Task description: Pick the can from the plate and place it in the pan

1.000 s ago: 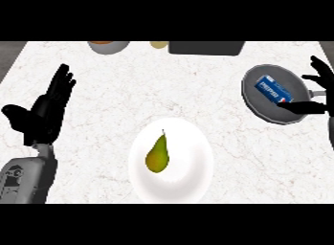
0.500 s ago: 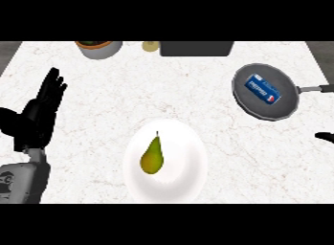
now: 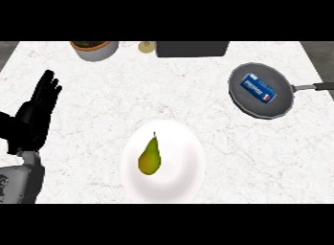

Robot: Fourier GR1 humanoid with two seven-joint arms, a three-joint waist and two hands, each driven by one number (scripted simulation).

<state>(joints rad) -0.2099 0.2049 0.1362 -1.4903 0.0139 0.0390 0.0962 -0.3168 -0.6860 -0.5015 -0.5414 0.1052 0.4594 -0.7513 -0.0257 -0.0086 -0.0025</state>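
A blue can [image 3: 258,88] lies on its side inside the grey pan [image 3: 246,98] at the right of the counter; the pan's handle [image 3: 323,86] points right. A white plate [image 3: 176,177] sits at the front centre and holds only a green pear [image 3: 150,157]. My left hand [image 3: 29,119] rests open at the left edge, fingers up, holding nothing. My right hand shows nowhere in the head view.
At the back edge stand a grey pot with a plant [image 3: 94,48], a small pale round object [image 3: 147,46] and a dark rectangular object [image 3: 192,48]. The counter is white marble.
My right hand, which stood beside the pan, has drawn back out of view at the right. The view has shifted, so the pan and plate sit further left. The can stays in the pan.
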